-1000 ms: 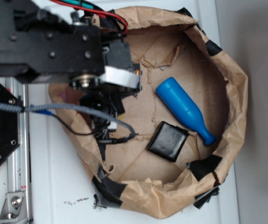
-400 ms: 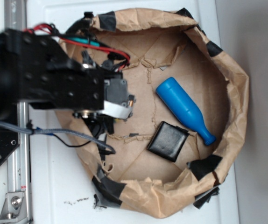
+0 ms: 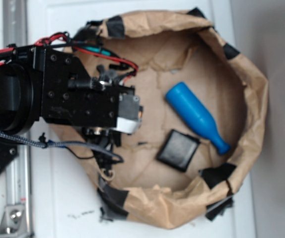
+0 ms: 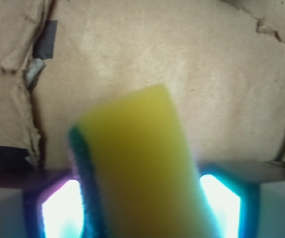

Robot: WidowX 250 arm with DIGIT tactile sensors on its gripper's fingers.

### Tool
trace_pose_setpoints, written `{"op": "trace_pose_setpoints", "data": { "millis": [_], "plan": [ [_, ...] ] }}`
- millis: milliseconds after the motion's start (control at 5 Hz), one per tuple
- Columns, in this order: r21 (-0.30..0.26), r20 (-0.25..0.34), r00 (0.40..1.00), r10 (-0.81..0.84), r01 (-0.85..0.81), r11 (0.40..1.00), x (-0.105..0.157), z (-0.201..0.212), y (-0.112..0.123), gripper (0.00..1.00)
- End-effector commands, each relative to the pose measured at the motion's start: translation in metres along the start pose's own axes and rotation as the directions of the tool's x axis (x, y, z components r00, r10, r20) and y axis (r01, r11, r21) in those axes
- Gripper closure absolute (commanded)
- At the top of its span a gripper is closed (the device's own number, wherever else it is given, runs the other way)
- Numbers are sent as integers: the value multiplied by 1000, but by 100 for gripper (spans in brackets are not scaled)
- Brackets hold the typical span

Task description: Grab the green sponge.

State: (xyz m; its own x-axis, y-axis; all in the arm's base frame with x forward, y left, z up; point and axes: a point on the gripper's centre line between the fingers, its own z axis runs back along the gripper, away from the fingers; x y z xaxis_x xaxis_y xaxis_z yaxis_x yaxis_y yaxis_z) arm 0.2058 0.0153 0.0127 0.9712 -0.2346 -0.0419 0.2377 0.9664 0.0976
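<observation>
Brown paper nest (image 3: 254,94) on white worktop (image 3: 58,198); bottle (image 3: 194,116) and black box (image 3: 178,150) lie untouched inside. Wrist view: sponge (image 4: 142,168) sits clamped in the tool (image 4: 140,198), apparently clear of the paper. Grasp looks made; next move probably just a steady lift.

Over the last second we see the arm (image 3: 58,99) shift from the top of the exterior view downward and leftward; its black body now lies across the left rim of the paper-lined basket (image 3: 251,79). The silver bracket (image 3: 127,124) has moved lower and left, uncovering more of the basket floor near the upper rim. The red wires (image 3: 107,54) now lie further down the frame. The cable loop (image 3: 83,146) at lower left sits tighter against the arm. The exterior view now looks slightly blurred.
</observation>
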Motion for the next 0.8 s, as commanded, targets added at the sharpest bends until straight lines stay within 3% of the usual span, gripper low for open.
{"op": "trace_pose_setpoints", "data": {
  "millis": [0,200,400,600],
  "plan": [
    [-4,32,998,49,-48,999,4,14,10,100],
    [17,45,996,83,-84,996,5,31,20,100],
    [5,230,948,221,-228,974,19,82,33,100],
    [-49,304,864,400,-406,913,33,134,35,100]
  ]
}}
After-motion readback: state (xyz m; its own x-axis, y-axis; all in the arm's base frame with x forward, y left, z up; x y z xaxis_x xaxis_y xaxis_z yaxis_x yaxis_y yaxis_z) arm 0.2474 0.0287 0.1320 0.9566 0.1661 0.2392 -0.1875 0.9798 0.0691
